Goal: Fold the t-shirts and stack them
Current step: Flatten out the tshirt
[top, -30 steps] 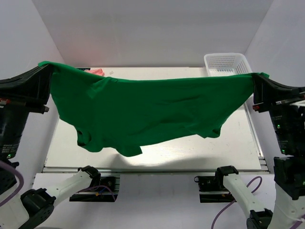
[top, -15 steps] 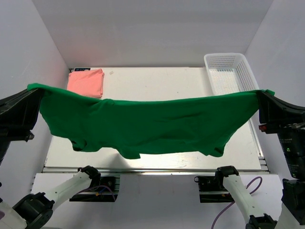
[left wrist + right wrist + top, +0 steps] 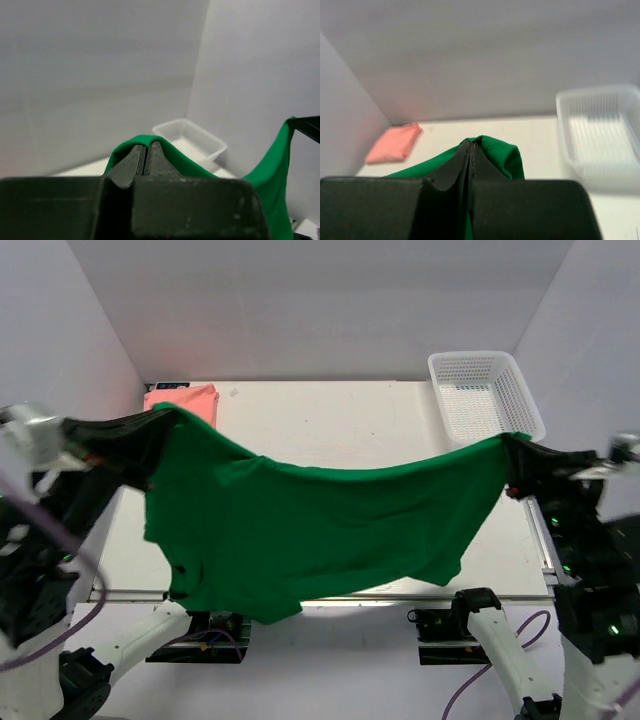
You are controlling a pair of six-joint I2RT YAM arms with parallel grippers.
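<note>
The emerald green t-shirt point(image 3: 320, 525) hangs spread in the air between my two grippers, its middle sagging over the table. My left gripper point(image 3: 160, 420) is shut on its left corner; in the left wrist view point(image 3: 146, 145) green cloth wraps the closed fingertips. My right gripper point(image 3: 508, 443) is shut on its right corner, also seen in the right wrist view point(image 3: 471, 144). The salmon pink t-shirt point(image 3: 183, 398) lies folded at the far left corner of the table and shows in the right wrist view point(image 3: 395, 143).
A white mesh basket point(image 3: 485, 395) stands at the far right corner of the white table point(image 3: 330, 420); it shows in the left wrist view point(image 3: 190, 139) and the right wrist view point(image 3: 600, 135). White walls close the sides and back.
Both grippers have moved down towards the table with the green shirt, which now sags lower and hangs longer at the left. The pink shirt stayed in view.
</note>
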